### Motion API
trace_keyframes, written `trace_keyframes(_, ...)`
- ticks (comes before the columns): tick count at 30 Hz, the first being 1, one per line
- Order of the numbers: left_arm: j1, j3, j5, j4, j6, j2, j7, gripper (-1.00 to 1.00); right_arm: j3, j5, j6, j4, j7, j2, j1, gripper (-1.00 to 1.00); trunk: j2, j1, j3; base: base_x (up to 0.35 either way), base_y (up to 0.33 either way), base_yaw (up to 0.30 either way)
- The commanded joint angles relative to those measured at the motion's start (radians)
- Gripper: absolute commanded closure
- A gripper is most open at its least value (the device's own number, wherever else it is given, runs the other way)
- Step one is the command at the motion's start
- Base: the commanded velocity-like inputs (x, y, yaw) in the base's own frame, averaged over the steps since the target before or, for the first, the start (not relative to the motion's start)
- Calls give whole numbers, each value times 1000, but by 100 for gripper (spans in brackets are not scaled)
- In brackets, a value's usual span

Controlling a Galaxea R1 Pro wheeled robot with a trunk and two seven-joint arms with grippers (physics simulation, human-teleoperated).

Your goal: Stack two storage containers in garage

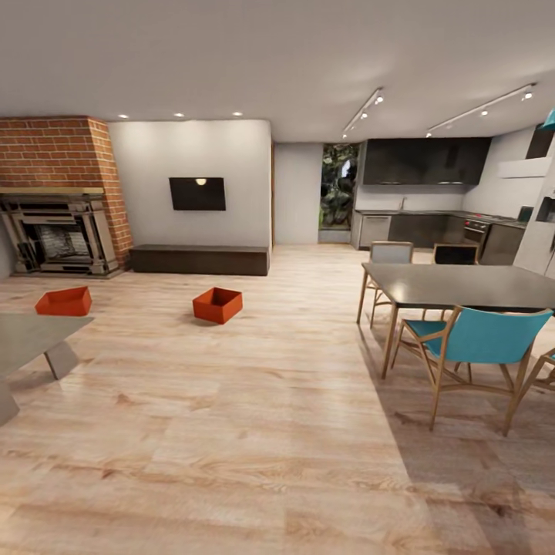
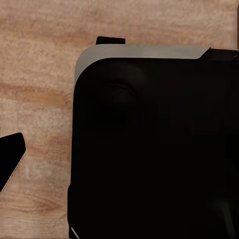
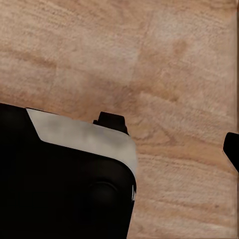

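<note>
Two red-orange storage containers stand apart on the light wood-plank floor of the living room in the head view. One container (image 1: 217,304) sits out in the open, turned at an angle. The other container (image 1: 64,301) lies further left, near the brick fireplace. Both are several steps ahead of me. In the left wrist view a dark fingertip (image 2: 10,162) of my left gripper pokes in at the edge over the wood floor. In the right wrist view a dark fingertip (image 3: 232,149) of my right gripper does the same. Neither view shows a second finger.
A low grey table (image 1: 31,335) juts in at the near left. A dark dining table (image 1: 462,285) with a blue chair (image 1: 478,339) stands on the right. A dark bench (image 1: 199,260) lines the far wall. My black base (image 2: 149,149) shows below the wrists.
</note>
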Motion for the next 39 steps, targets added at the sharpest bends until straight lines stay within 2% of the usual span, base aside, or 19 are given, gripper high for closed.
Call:
trace_keyframes(1, -1, 2, 6, 1, -2, 0, 0, -100, 8, -9, -1, -1, -4, 0, 0, -100, 0, 1, -1, 323, 0, 0)
trace_keyframes(39, -1, 2, 7, 1, -2, 0, 0, -100, 5, -14, -2, -1, -4, -1, 0, -100, 0, 1, -1, 323, 0, 0)
